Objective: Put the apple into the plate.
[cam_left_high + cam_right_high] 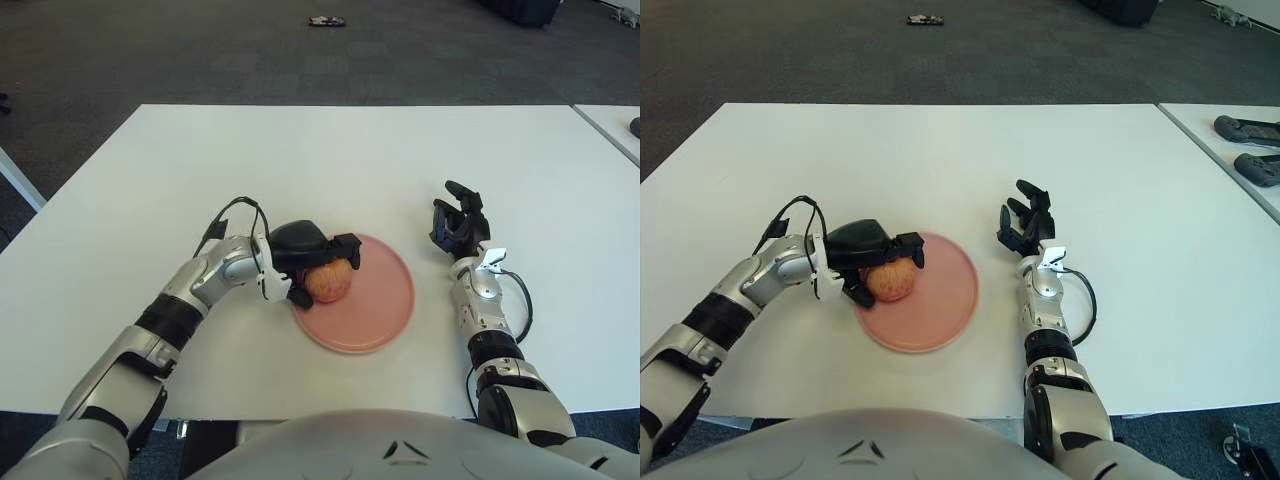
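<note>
Curled over the apple [328, 281] from above and from the robot's left, the left hand [305, 254] is seen gripping the fruit, its dark fingers wrapped across the top; the grasp is judged to be kept so that the apple can be set down without rolling. Beneath the palm, the apple is held low at the left inner edge of the pink plate [385, 305]; whether it touches the plate cannot be told. Just right of the plate, over the white table [330, 150], the idle right hand [458, 228] is shown, fingers loosely spread and holding nothing.
</note>
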Controlling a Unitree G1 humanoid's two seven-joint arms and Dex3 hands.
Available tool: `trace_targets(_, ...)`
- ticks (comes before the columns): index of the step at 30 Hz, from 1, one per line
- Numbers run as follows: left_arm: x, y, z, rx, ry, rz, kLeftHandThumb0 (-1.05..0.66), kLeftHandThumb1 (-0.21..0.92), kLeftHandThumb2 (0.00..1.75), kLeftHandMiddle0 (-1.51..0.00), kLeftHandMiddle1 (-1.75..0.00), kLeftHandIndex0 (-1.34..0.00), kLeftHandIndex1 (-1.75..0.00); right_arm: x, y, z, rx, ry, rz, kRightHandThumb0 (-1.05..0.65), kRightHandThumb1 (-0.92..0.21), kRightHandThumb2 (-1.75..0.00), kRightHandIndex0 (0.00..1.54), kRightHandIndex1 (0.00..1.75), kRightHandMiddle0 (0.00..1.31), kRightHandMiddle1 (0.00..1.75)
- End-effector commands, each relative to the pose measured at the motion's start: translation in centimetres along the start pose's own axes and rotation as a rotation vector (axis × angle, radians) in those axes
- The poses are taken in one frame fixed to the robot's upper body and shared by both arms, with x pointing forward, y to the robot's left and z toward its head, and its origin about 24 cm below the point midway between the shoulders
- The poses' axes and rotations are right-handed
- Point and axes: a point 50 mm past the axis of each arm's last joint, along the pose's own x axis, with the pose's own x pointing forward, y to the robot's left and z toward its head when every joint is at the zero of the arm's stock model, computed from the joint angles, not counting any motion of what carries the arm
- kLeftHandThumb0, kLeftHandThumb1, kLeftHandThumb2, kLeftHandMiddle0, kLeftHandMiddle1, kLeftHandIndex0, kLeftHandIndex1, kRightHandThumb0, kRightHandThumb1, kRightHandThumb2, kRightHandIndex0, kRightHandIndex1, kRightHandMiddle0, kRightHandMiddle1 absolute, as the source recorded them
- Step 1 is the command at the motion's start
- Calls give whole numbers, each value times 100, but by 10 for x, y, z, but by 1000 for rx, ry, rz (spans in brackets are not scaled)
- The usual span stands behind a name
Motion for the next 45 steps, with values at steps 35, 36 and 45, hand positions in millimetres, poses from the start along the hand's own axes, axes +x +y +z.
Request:
trace_targets(35,7,-10,-7,95,-86,266,-47,35,127,-108,-175,-59,-175,-15,-3,-22,28,119,-6,-39,-56,-97,11,80,0,86)
trace_targets(36,7,-10,-7,95,-92,276,-47,37,125,-105,-175,-57,-175,-15,-3,-22,28,120,-5,-39,-56,-96,11,79,0,86)
trace_targets(45,4,-6,-7,93,-128,347,-42,56,101,-81,-175,-43,-175,-14,-2,-22,33,119,2,-39,-57,-96,12,78,0,84)
